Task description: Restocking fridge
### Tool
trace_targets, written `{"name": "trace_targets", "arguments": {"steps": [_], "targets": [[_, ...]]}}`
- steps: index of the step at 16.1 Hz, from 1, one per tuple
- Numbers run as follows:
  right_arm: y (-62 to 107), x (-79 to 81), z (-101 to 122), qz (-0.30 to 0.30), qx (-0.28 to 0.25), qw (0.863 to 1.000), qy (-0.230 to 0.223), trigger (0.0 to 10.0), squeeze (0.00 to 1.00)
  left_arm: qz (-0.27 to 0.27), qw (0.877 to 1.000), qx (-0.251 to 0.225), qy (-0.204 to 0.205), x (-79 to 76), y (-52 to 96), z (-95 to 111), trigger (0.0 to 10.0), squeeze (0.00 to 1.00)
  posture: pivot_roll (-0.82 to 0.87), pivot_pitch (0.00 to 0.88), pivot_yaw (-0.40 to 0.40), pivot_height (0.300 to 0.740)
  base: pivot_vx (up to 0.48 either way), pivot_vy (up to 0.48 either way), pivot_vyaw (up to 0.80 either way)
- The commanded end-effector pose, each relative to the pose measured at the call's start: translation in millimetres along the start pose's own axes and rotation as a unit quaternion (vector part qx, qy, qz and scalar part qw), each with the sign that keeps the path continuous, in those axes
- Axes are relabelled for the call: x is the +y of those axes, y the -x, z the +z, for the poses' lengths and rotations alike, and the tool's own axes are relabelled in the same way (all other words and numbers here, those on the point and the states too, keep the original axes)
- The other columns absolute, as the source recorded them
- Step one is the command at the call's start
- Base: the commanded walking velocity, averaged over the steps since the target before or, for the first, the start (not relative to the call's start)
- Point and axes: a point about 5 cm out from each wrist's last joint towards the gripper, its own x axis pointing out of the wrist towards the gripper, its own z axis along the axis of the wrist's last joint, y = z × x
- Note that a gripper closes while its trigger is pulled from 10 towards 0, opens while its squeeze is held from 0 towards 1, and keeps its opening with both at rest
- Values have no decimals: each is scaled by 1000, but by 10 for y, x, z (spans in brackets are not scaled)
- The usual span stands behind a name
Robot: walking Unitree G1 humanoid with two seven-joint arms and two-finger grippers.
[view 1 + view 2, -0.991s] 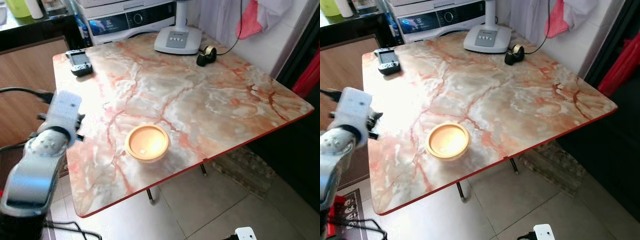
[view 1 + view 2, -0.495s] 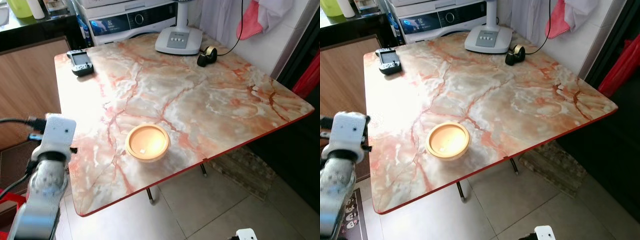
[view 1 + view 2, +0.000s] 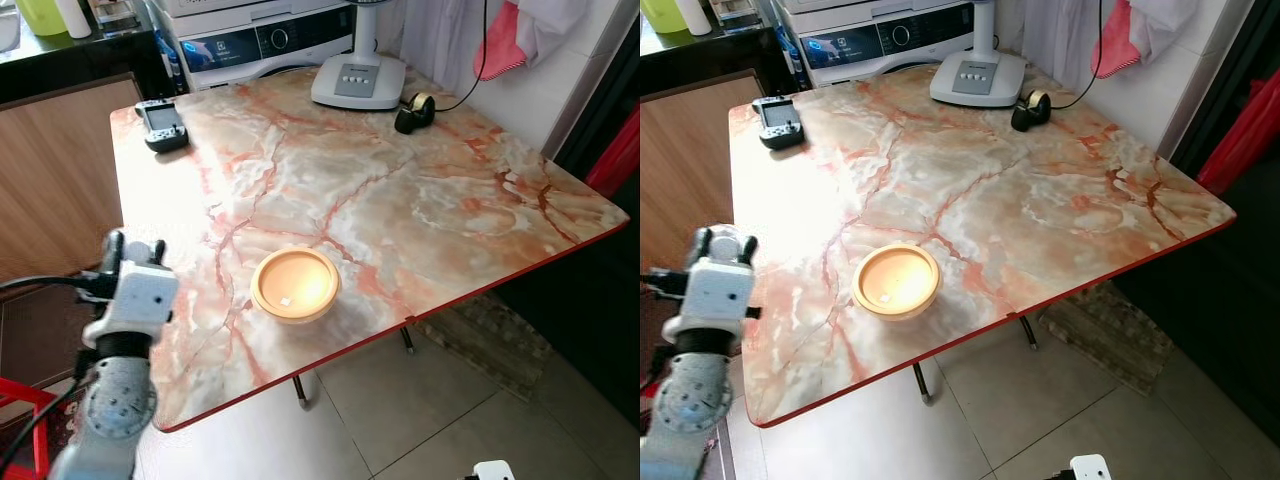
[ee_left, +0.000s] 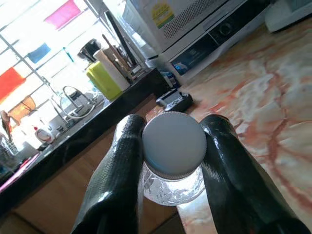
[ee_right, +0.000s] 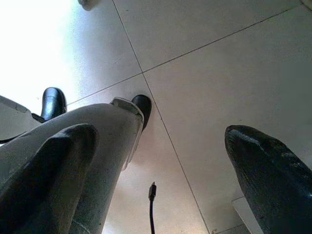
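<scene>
**Glass jar held at the table's near-left edge**

Glass, with a pale grey screw lid: the jar [image 4: 173, 161] sits clamped between the two black fingers [image 4: 114, 180] of the left gripper [image 4: 173, 168]. The lid faces the wrist camera, so the jar's long axis runs roughly along the fingers, which press its sides just below the lid.

In the head views, the left gripper [image 3: 130, 255] is raised at the near-left edge of the marble-patterned table [image 3: 420, 200], wrist housing uppermost, fingers directed toward the far-left corner. The forearm rises from below the table edge, near the robot's body.

The right gripper [image 5: 161, 165] hangs idle over the tiled floor [image 5: 219, 63], its fingers set wide apart and empty.

On the table, nearest first:
- A shallow orange bowl [image 3: 295, 285], close to the near edge, just right of the left gripper and apart from it.
- A black handheld device [image 3: 160, 122] at the far-left corner.
- A white fan base [image 3: 357, 80] and a roll of tape [image 3: 413, 110] along the far edge.

No fridge can be seen. Judgement: the jar is already secured, so the coming move is carriage, with the left arm keeping the grip while the robot turns away from the table.
</scene>
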Motion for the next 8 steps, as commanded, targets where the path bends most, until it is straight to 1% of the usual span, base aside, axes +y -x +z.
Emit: {"name": "trace_targets", "arguments": {"steps": [1, 3, 8], "targets": [[6, 6, -33, 2, 1, 1000, -7, 10000, 0, 8, 1000, 5, 0, 10, 12, -47, 10000, 0, 74, 120, -5, 740, 0, 0, 0], [6, 6, -28, 2, 0, 1000, -8, 10000, 0, 28, 999, 18, 22, 51, -4, -84, 10000, 0, 71, 123, -3, 740, 0, 0, 0], [6, 2, -23, 1, -2, 1000, -10, 10000, 0, 33, 999, 14, 26, 48, -12, -102, 10000, 0, 70, 123, -4, 740, 0, 0, 0]]}}
